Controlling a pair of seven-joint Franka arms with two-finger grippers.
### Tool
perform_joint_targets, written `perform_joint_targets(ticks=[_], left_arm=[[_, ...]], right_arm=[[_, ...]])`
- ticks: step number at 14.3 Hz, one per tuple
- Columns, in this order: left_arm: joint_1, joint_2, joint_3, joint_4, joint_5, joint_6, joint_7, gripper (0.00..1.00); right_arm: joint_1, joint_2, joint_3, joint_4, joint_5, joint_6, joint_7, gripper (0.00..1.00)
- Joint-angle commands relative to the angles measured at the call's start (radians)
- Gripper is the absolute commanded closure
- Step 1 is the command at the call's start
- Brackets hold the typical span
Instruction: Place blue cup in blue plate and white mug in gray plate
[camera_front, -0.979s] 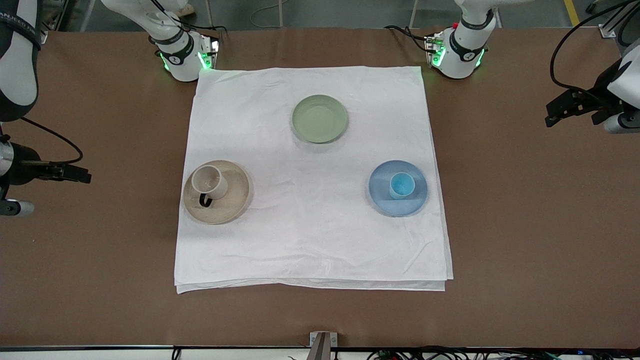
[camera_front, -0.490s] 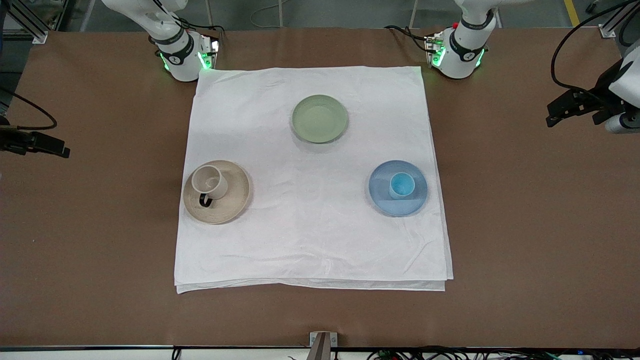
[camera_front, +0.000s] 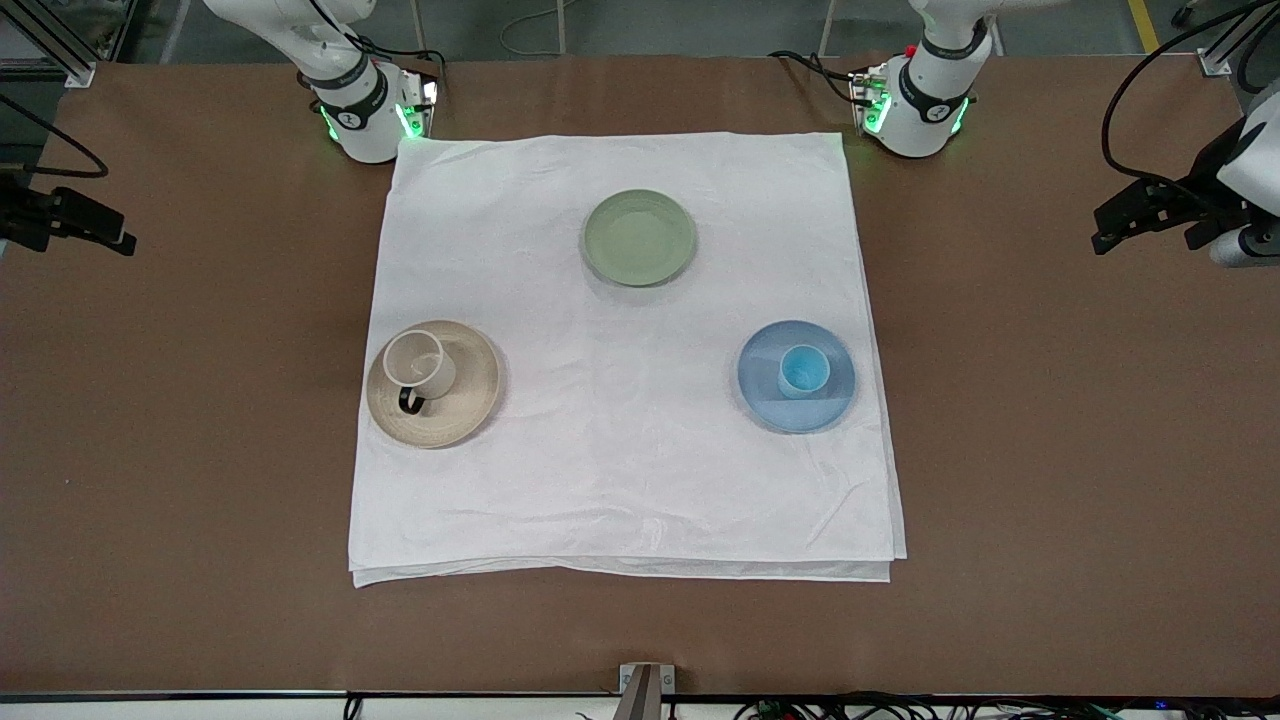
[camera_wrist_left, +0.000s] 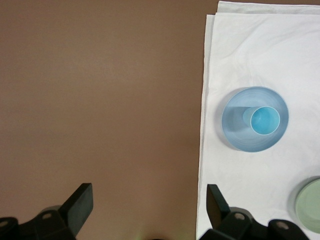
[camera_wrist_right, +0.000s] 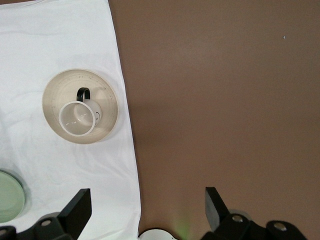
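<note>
Blue cup (camera_front: 803, 371) upright in the middle of the blue plate (camera_front: 770, 400), toward the left arm's end of the white cloth (camera_front: 620, 480). White mug (camera_front: 418, 364) upright on the gray plate (camera_front: 465, 405), toward the right arm's end, sitting off centre on the plate, black loop handle (camera_front: 409, 400) turned toward the front camera. Pale green plate (camera_front: 639, 237) bare, farther from the front camera than both, between them. Both placements look done; nothing left to carry, judging by how things lie.

Left pincer (camera_front: 1125, 215) over bare brown tabletop (camera_front: 1050, 450) at the left arm's end, well apart from the cloth, spread wide and holding nothing; both fingers (camera_wrist_left: 80, 205) show far apart in the left wrist view. Right pincer (camera_front: 85, 225) over bare tabletop at the right arm's end, likewise wide and empty in the right wrist view.

Should either vessel need shifting: cup probably light, stiff and smooth-walled, tapered, so liable to slip upward out of a squeeze; best taken across the rim or low on the body. Mug likely heavier, hard and chippable; better gripped over the wall at the rim than by the thin handle. Plates shallow, so a nudge could slide a vessel off.
</note>
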Motion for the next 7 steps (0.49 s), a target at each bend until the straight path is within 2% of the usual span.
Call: perform_joint_targets(ticks=[1,7], left_arm=[[0.000,-0.011,0.003,-0.005,-0.014,0.006,0.017,0.00],[-0.003,-0.007,0.000,-0.002,-0.014,0.000,0.015,0.00]], right_arm=[[0.001,-0.052,0.004,-0.045,-0.011,0.016,-0.006,0.00],[0.004,-0.090,0.006,-0.048,-0.002,0.019,-0.003,0.00]])
